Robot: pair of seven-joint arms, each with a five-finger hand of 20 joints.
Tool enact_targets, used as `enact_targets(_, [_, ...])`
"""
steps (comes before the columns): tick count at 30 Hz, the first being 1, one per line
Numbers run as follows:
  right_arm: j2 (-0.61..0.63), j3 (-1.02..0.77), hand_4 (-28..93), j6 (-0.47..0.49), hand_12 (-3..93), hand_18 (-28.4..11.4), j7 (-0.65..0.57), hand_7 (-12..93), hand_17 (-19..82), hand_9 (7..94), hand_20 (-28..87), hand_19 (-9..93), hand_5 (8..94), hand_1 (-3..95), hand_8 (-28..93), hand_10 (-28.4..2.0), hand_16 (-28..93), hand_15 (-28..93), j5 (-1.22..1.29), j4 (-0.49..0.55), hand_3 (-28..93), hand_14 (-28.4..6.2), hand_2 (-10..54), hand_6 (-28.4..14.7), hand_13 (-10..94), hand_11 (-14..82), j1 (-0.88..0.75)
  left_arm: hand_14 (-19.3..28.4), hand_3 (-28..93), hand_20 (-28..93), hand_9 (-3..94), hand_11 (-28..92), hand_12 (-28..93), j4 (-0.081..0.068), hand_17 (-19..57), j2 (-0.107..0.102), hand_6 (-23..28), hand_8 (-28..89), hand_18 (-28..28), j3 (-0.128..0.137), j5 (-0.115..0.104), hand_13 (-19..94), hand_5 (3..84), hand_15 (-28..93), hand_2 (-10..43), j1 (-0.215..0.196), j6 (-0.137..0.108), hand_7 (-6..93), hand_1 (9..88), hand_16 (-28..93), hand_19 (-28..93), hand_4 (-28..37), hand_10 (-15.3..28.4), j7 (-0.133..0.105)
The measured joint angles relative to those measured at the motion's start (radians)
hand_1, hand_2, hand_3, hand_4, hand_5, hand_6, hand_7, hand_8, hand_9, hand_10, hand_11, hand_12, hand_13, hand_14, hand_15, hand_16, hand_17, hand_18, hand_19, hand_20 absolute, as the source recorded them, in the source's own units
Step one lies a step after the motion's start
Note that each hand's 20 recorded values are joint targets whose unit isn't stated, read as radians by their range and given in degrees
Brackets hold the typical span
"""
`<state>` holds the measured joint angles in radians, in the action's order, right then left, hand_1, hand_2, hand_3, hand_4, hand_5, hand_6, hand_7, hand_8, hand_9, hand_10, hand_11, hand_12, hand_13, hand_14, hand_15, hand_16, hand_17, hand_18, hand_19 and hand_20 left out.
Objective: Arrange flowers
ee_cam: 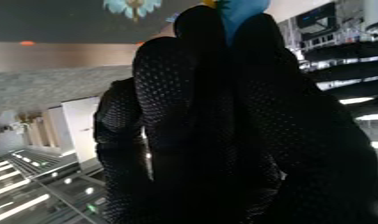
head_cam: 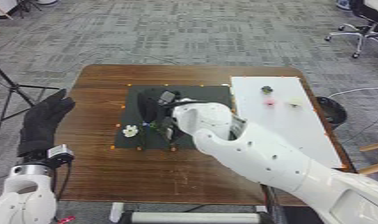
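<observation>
Over the dark mat (head_cam: 199, 94) is my right hand (head_cam: 150, 106), beside a white flower (head_cam: 130, 131) that lies on the mat's left part. Small blue petals (head_cam: 149, 124) show below its fingers. In the right wrist view the fingertips and thumb of my right hand (ee_cam: 203, 95) pinch a blue flower (ee_cam: 242, 12); a pale flower (ee_cam: 132, 6) is beyond them. My left hand (head_cam: 45, 120) is held off the table's left edge, its fingers straight and together. Green stems at the mat's middle are partly hidden by the right hand and wrist.
A white board (head_cam: 283, 127) covers the right of the brown table (head_cam: 199, 182). On it lie a dark green item (head_cam: 267, 89), a pink flower (head_cam: 270, 102) and a pale yellow flower (head_cam: 295, 102). A black bin (head_cam: 332, 111) stands off the right edge, a tripod at the left.
</observation>
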<state>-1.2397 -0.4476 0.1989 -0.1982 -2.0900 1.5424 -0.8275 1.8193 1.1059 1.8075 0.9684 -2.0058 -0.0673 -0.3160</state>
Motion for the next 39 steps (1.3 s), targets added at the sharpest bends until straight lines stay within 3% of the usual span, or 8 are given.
enact_targets(14, [-0.030, -0.031, -19, 0.036, 33.3, -20.9, 0.004, 19, 35, 88.6, 58, 72, 78.8, 58.9, 6, -9.7, 42, 50, -0.136, -0.088, 60, -8.7, -9.5, 3.1, 73, 6.0, -0.018, 16.7, 73, 17, 44.9, 17, 13, -0.006, 2.4, 0.001, 1.5, -7, 13.2, -0.013, 0.000, 35, 44.3, 17, -2.4, 0.011, 0.004, 11.2, 14.4, 4, 8, -28.3, 13.1, -0.002])
enact_targets(23, [-0.030, -0.051, -17, 0.107, 27.7, -21.1, -0.006, 17, 33, 82.1, 58, 70, 74.9, 54.4, 6, -11.4, 36, 52, -0.109, -0.088, 59, -10.1, -9.5, 1.2, 69, 11.4, -0.023, 16.8, 73, 17, 44.9, 17, 13, -0.006, 2.3, 0.003, 1.5, -7, 13.3, -0.012, 0.000, 35, 44.2, 17, -2.4, 0.012, 0.011, 11.1, 14.5, 3, 8, -28.3, 13.1, -0.002])
enact_targets(39, [-0.017, -0.046, -17, 0.115, 19.6, -21.3, -0.015, 18, 31, 73.1, 58, 70, 67.9, 51.4, 5, -12.7, 35, 53, -0.092, -0.085, 62, -10.7, -9.5, 2.1, 67, 15.6, -0.003, 16.8, 73, 17, 44.7, 17, 12, -0.006, 2.3, 0.005, 1.4, -7, 13.3, -0.012, 0.001, 35, 44.2, 17, -2.7, 0.011, 0.012, 11.2, 14.8, 3, 8, -28.3, 13.0, -0.002])
